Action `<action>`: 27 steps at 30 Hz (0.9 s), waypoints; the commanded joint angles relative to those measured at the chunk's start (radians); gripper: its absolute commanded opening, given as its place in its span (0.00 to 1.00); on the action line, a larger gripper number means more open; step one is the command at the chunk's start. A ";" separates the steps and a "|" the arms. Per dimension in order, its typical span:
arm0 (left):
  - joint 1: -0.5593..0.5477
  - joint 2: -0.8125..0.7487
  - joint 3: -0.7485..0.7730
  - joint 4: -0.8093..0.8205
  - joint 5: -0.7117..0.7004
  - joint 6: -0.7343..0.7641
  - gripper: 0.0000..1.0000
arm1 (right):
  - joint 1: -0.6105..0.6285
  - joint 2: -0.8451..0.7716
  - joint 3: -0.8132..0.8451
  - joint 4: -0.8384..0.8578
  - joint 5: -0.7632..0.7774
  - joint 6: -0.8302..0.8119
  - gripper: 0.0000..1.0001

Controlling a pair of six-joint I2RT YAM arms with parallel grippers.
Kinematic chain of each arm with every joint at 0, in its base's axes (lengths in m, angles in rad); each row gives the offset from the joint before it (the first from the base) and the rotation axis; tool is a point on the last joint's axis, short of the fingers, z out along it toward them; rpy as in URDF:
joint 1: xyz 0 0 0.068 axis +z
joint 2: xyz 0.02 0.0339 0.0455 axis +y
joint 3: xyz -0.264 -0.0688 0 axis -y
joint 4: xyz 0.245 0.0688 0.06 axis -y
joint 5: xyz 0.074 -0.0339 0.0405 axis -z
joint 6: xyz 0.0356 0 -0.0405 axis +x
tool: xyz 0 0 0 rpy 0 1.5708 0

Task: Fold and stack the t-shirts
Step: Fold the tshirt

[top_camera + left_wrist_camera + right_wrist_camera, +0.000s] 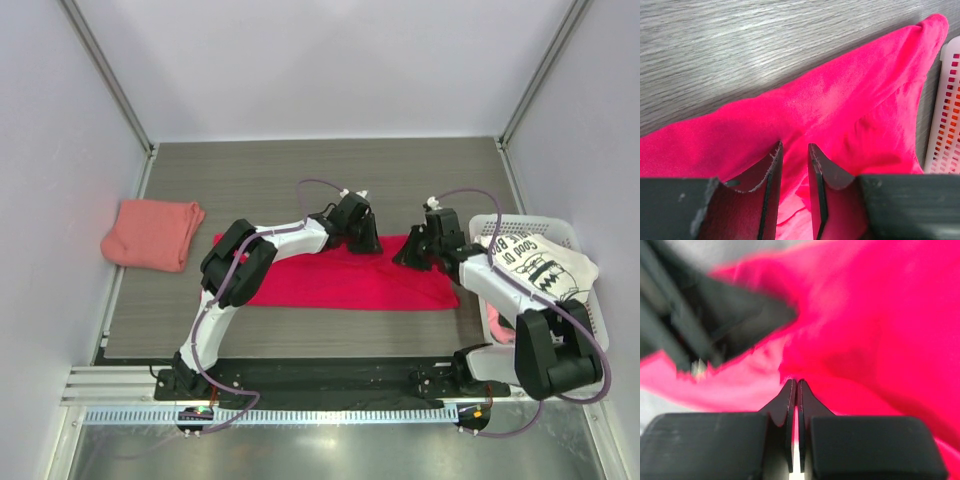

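Note:
The crimson-magenta t-shirt [350,282] lies as a long folded strip across the middle of the table. My left gripper [362,240] is at its far edge, jaws closed to a narrow gap with a fold of the shirt [840,100] between them [794,145]. My right gripper [412,255] is just to its right, jaws shut [796,381] and empty above the shirt's edge [880,315]. The salmon-pink shirt [150,233] lies folded at the far left. The white shirt with black print [535,262] lies in the basket on the right.
A white slotted basket [555,222] stands at the table's right edge and shows beside the cloth in the left wrist view [950,115]. The left gripper appears as a dark blur in the right wrist view [730,315]. White walls enclose the wood-grain table [300,170].

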 commanded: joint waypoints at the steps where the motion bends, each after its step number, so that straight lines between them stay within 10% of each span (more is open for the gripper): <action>1: 0.009 0.012 0.029 -0.049 -0.004 0.016 0.28 | 0.067 -0.098 -0.077 -0.006 -0.073 0.101 0.06; 11: 0.009 0.009 0.032 -0.047 -0.002 0.021 0.27 | 0.172 -0.366 -0.107 -0.114 -0.034 0.198 0.55; 27: 0.007 -0.155 -0.130 0.097 -0.033 0.044 0.31 | 0.172 -0.149 -0.051 -0.126 0.422 0.244 0.31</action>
